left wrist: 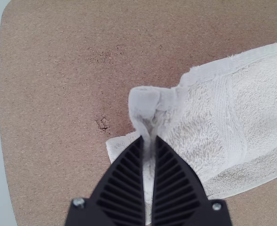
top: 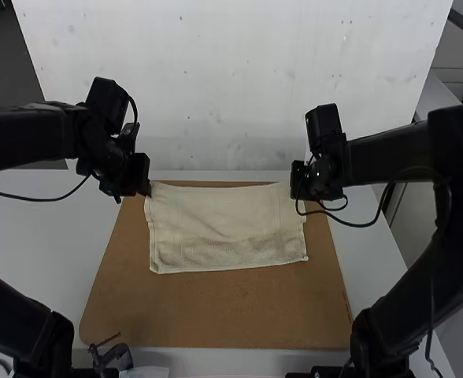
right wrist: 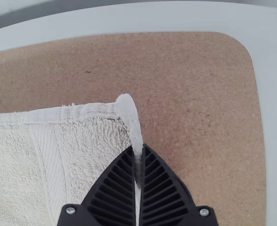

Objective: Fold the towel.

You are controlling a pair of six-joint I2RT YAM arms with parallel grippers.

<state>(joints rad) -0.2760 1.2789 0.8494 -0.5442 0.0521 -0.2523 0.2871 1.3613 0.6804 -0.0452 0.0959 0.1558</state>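
Towel lay across the far part of the brown board, its long sides running left to right; it looked folded once, to my eye, with a strip of a lower layer showing along the side facing the board's middle. At the board's far left, the left gripper had its fingers clenched on a gathered bit of the towel's edge by a corner, lifted a little above another layer whose own corner poked out beneath. At the board's far right, the right gripper was pinching the opposite corner, its fingers closed on a thin ridge of cloth. With both far corners gripped, I judged the work about half done: that side had to come over towards the board's near side, be laid down, let go and squared up, since the left end looked uneven. As for the rest, pale table showed to the board's left, under a drooping left cable; a small dark fitting sat by its near left corner, well apart from the cloth. Beside its far right corner hung a looped right cable, the likeliest thing to snag as the arms swung over.
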